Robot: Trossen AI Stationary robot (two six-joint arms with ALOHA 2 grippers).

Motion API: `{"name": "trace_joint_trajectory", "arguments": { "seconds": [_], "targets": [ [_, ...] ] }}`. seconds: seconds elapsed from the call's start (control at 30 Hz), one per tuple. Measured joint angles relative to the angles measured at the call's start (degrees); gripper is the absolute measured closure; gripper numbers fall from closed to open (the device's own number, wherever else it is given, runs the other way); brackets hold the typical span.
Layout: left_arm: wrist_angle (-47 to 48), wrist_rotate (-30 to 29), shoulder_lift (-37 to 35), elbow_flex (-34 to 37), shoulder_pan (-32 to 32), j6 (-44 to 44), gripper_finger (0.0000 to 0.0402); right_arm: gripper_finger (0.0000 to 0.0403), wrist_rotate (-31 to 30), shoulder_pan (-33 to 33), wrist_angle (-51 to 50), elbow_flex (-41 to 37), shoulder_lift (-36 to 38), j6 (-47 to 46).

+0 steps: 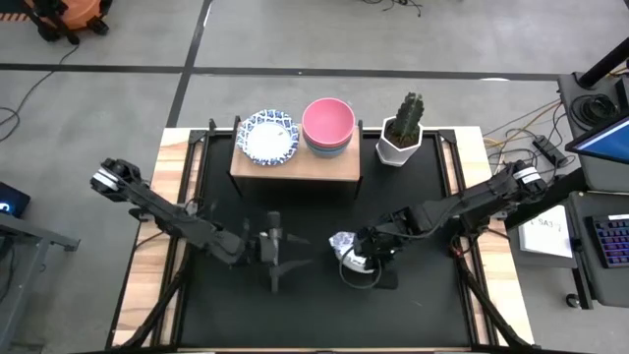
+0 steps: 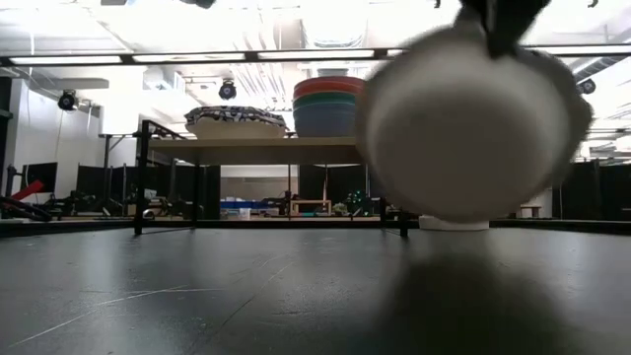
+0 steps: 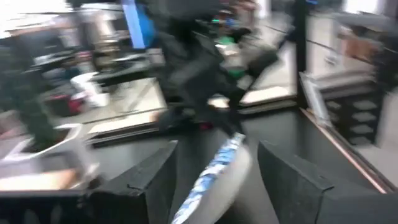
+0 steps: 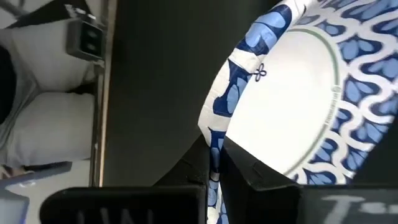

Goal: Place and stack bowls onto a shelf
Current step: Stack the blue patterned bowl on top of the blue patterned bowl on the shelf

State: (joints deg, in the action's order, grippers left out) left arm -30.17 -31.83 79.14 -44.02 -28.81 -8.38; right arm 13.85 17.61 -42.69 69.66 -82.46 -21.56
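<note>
While the right gripper (image 1: pixel 351 258) pinches the rim of a white bowl (image 1: pixel 346 246) with a blue pattern, that bowl hangs tilted on edge over the black table (image 1: pixel 413 305), in front of the shelf (image 1: pixel 295 167) and well apart from it. Its fingers (image 4: pixel 239 168) are clamped tight on the rim, one on each face, as the right wrist view shows plainly. From the low view the bowl's pale underside (image 2: pixel 463 123) fills the upper right, lifted off the tabletop with a shadow beneath.

Just to the left of that bowl sits the left gripper (image 1: pixel 276 264), jaws spread wide and holding nothing. Its wrist view is blurred, but the patterned rim (image 3: pixel 214 168) seems to stand between its two fingers (image 3: pixel 149 180), apart from both.

On the shelf, at the back of the table, lies a stack of patterned bowls (image 1: pixel 267 136) on the left half, how many I cannot tell. Beside it stands a stack of plain bowls (image 1: pixel 327 124) with pink on top from above; the low view shows red, green and blue bands (image 2: pixel 327 104) below. A cactus pot (image 1: pixel 402 138) stands on the table just right of the shelf.
</note>
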Motion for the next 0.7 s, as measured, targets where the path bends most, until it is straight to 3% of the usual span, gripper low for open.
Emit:
{"name": "trace_joint_trajectory", "arguments": {
  "seconds": [0.1,0.47,0.6,0.7],
  "targets": [
    [1.2,6.5,5.4,-4.0,1.4,-2.2,0.0194,0.0390,0.2,0.0,1.7,1.8,-0.1,4.3],
    [19.9,8.9,18.4,-18.9,7.3,-1.0,0.0210,0.0390,0.2,0.0,1.1,3.4,-0.2,8.7],
    [21.3,8.9,18.8,-20.2,7.4,-1.0,0.0244,0.0390,0.1,0.0,1.2,3.1,-0.2,9.0],
    [21.6,8.9,18.7,-20.1,7.4,-1.5,0.0294,0.0390,-0.4,0.0,1.3,3.0,-0.2,10.0]
  ]
}}
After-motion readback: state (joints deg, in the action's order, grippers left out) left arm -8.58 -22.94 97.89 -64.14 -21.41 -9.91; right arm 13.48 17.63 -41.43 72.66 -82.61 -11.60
